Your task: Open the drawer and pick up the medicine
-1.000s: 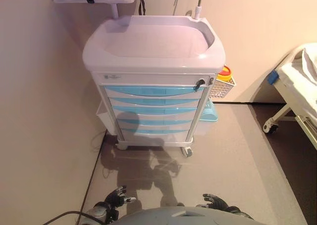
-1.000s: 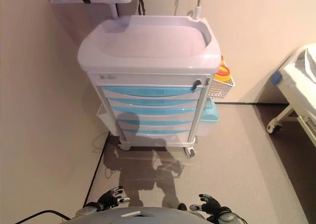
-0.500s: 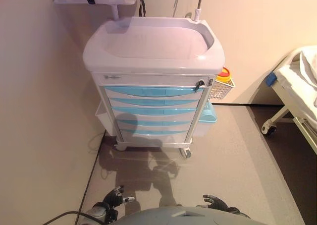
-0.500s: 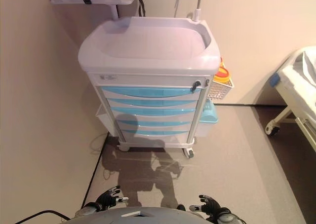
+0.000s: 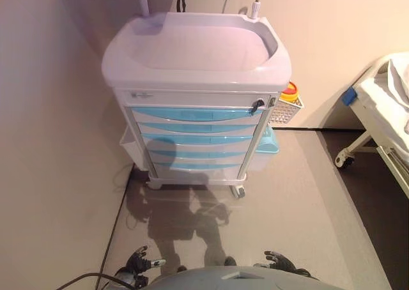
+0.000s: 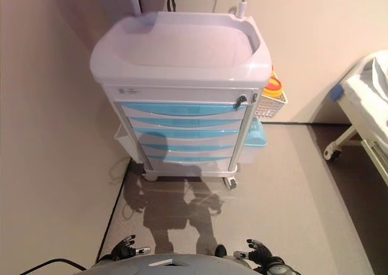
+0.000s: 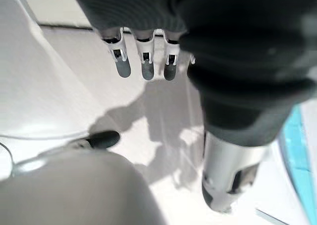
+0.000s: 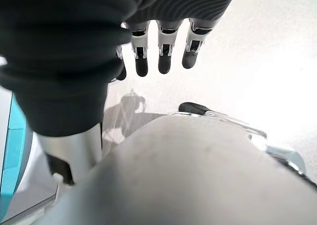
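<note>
Standing against the wall, the white medical cart [image 5: 198, 66] is showing its five blue-fronted drawers [image 5: 195, 140], all shut, so the medicine is not visible anywhere. A key [image 5: 258, 104] is sitting in the lock at the right end of the panel above the top drawer. A wire basket [image 5: 285, 110] holding a yellow container [image 5: 289, 96] is hanging on the cart's right side. Well short of the cart, the left hand [image 5: 138, 262] and right hand [image 5: 280, 262] are hanging low over the floor [image 5: 287, 200], fingers [image 7: 143, 61] relaxed and empty. A bed [image 5: 383, 111] is standing at the right.
</note>
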